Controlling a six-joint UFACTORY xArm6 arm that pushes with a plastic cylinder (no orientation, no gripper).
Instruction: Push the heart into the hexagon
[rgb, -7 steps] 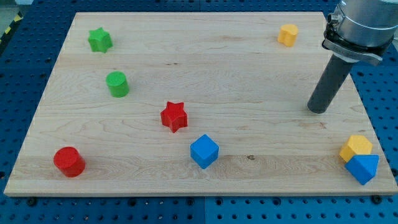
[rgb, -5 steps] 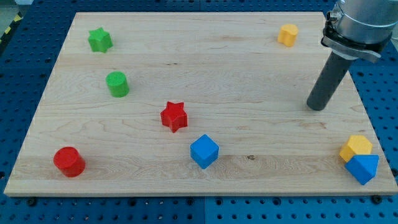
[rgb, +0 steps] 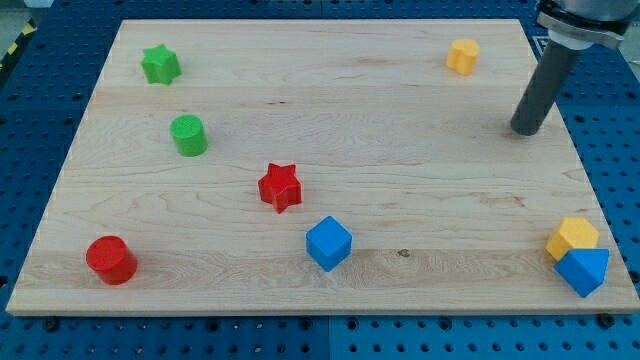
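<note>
While the tabletop fills the view, my end effector is a bare rod with nothing to open and holding nothing. My tip rests near the right edge, above and slightly left of the yellow hexagon, touching no block. The likely heart, a yellow block whose shape I cannot tell for sure, sits at top right on its own, well apart from my tip.

A single camera looks down at a slant from the near side, facing the far edge. It stands close enough that the pale wooden board fills almost the whole frame, blue perforated table bordering it.
</note>
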